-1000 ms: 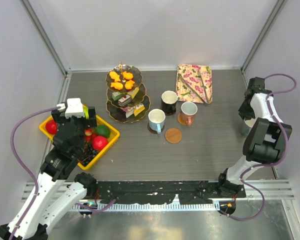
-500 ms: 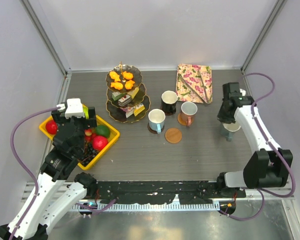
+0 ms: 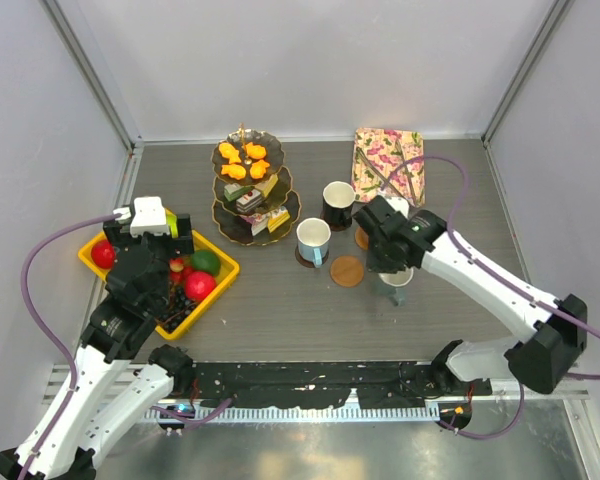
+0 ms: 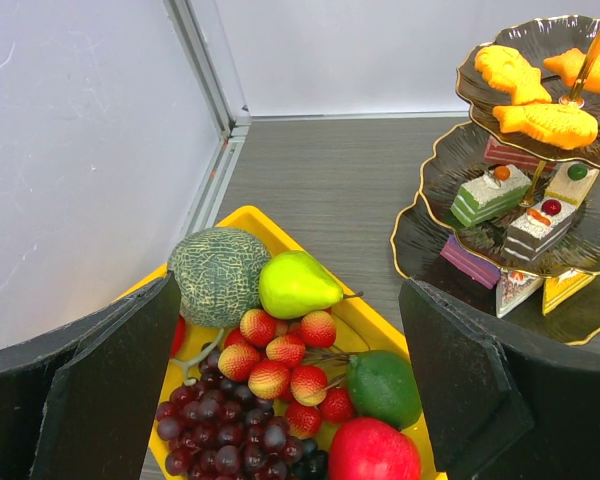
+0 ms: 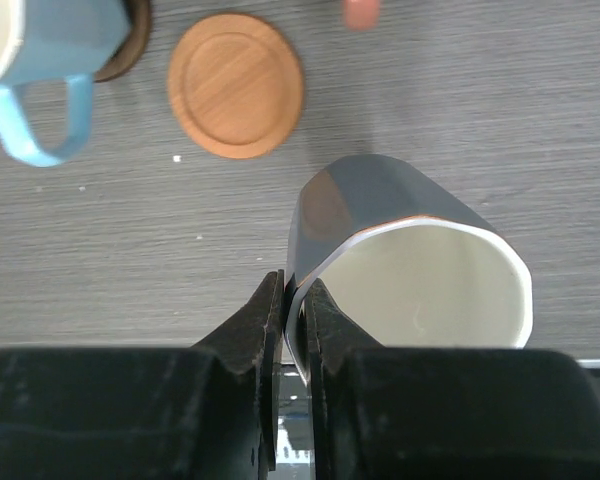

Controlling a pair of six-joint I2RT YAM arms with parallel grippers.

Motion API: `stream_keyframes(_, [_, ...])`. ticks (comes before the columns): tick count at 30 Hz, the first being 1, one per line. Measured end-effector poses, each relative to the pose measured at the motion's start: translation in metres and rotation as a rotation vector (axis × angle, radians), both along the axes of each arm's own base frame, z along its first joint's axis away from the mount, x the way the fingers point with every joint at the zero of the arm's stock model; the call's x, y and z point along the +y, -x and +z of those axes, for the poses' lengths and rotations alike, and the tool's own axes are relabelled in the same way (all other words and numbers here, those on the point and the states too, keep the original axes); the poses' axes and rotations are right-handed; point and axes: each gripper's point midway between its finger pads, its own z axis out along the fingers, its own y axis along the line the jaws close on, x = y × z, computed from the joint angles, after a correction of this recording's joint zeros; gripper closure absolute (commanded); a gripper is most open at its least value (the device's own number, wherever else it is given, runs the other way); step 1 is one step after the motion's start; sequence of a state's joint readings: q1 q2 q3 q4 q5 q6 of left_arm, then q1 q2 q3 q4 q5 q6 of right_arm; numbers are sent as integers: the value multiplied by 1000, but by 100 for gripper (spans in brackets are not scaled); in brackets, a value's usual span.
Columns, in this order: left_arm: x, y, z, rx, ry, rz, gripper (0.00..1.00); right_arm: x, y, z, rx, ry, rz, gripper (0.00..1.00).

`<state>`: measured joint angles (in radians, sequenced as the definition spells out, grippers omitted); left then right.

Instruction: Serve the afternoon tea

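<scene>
- While the dark table (image 3: 280, 310) is carrying the whole tea setting, the right arm is reaching across it towards the middle.
- The right gripper (image 5: 295, 310) is clamping the wall of a grey mug (image 5: 410, 250) with a cream inside, one finger inside the rim and one outside.
- That mug is hanging just right of a bare wooden coaster (image 3: 347, 271), clear of the table.
- The left gripper (image 4: 290, 390) is hanging with its fingers spread wide and holding nothing, above a yellow crate (image 3: 225, 268) of fruit.
- The three-tier stand (image 3: 250, 228) is standing just left of centre, carrying orange pastries (image 3: 242, 160) on top and cake slices (image 4: 490, 195) below.
- A black mug (image 3: 338, 203) and a blue-handled mug (image 3: 313, 240) are waiting between the stand and the right arm.
</scene>
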<state>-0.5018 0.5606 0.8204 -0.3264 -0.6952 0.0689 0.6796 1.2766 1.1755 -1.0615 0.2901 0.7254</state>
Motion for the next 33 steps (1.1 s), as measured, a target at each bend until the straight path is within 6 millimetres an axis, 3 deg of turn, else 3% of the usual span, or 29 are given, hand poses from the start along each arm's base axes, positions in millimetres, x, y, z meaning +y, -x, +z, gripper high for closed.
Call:
stream_keyframes(2, [0,0,0,0,0,0,2,17,-3,3,12,-2,21,95])
stream_keyframes(7, [0,0,0,1,0,0,1,55,-32,4,17,-2,29,95])
stream_keyframes(13, [0,-1,-1,5,-2,1,2,83,-54,-10,43,15,20,95])
stream_keyframes(23, [-1,-2,-4,14,-8,2,1,93,-67,-48,107,83,-14,95])
stream_keyframes(30, [-1,-2,-5,14,-8,2,2,94,-70,-49,108,94,-36,94])
stream_keyframes(33, [-1,-2,-5,14,-8,2,2,95,-71,-49,107,91,-45,87])
